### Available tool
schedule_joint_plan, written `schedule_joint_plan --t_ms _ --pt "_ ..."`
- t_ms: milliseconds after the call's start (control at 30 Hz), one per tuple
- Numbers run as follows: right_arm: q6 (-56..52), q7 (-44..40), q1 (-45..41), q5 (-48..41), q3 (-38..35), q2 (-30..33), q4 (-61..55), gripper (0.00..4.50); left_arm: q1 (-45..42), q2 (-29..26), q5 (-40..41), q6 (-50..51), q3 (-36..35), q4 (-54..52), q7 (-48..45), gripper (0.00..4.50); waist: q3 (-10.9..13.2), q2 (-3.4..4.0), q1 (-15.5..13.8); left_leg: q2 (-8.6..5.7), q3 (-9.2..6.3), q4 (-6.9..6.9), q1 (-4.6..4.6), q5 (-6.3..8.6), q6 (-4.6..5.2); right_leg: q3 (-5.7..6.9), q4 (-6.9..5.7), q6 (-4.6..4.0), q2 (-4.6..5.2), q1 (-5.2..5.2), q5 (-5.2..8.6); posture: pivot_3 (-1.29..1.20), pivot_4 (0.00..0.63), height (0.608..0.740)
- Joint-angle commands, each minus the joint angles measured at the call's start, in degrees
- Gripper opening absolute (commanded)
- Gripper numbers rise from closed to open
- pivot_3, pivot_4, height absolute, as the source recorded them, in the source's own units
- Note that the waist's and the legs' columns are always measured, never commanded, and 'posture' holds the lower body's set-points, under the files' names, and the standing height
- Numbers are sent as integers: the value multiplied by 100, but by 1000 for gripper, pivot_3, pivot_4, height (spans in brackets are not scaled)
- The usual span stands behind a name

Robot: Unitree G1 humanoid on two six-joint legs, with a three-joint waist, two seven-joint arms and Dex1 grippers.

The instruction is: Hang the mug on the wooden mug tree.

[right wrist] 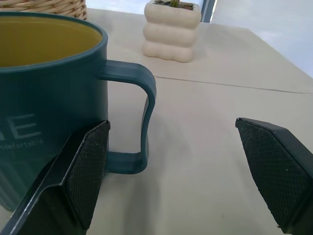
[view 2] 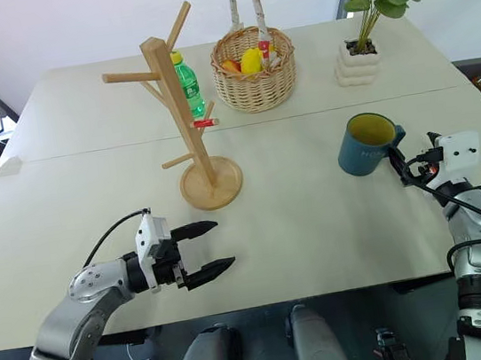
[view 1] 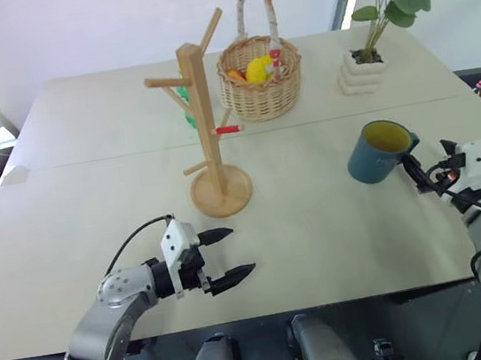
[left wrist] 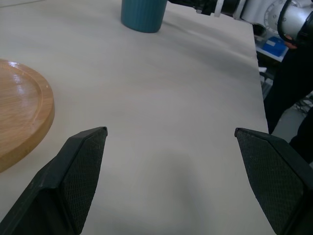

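Pale table [view 1: 80,122] w/ seam, white wall behind, bright window, prob. daylight

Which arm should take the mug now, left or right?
Right. Its open tool sits right beside the mug's handle, which falls between the fingers. The left tool, also open, hovers near the wooden mug tree base, well away from the mug.

Bright, even daylight comes from the windows behind the table [view 1: 89,183]. Shadows are soft and faint. The wooden mug tree [left wrist: 19,112] base carries glare. Close wrist views look slightly soft.
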State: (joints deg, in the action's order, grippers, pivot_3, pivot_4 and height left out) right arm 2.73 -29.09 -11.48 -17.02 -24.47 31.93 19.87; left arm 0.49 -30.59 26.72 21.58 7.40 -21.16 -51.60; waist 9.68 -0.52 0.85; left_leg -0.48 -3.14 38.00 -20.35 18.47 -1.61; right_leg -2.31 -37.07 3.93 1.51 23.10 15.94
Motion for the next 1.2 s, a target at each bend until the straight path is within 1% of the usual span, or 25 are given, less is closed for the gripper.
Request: schedule_joint_plan --t_ms 33,700,800,933,967,1000,1033,1200 --pt "82 -125 -192 -14 8 166 162 4294 81 -34 7 -129 -136 -297 69 4500 0 0 1 0 0 0 0 0 0 0 0 0 0 0 0 0 150 740" --pt "671 -795 -1327 87 372 277 1851 4294 257 -135 3 -142 -286 -463 258 4500 0 0 9 0 1 1 0 0 0 0 0 0 1 0 -1 0 150 740" --pt "723 -990 -1402 2 371 245 1924 3476 268 -151 -9 -153 -291 -460 268 4500 0 0 9 0 1 0 0 0 0 0 0 0 1 0 -1 0 150 740" --pt "684 -1218 -1363 -135 341 178 1806 1474 267 -164 -4 -153 -285 -458 294 4500 0 0 8 0 1 0 0 0 0 0 0 1 2 0 -1 0 150 740" --pt "654 -1265 -1318 -170 341 158 1731 847 265 -166 -7 -156 -277 -453 300 4500 0 0 7 0 1 0 0 0 0 0 0 1 2 0 -1 0 150 740" --pt "631 -1291 -1274 -196 344 141 1659 367 264 -168 -9 -156 -269 -449 304 4500 0 0 7 0 1 1 0 0 0 0 0 1 2 0 -1 0 150 740" --pt "606 -1304 -1219 -218 347 121 1559 61 265 -170 -11 -159 -264 -446 307 4500 0 1 5 0 1 0 -1 0 0 0 0 1 2 0 -1 0 150 740" --pt "429 -1199 -916 -292 342 74 929 61 268 -184 -9 -150 -253 -446 306 4500 0 1 -9 0 -1 1 -2 0 0 0 0 1 4 0 -1 0 150 740"
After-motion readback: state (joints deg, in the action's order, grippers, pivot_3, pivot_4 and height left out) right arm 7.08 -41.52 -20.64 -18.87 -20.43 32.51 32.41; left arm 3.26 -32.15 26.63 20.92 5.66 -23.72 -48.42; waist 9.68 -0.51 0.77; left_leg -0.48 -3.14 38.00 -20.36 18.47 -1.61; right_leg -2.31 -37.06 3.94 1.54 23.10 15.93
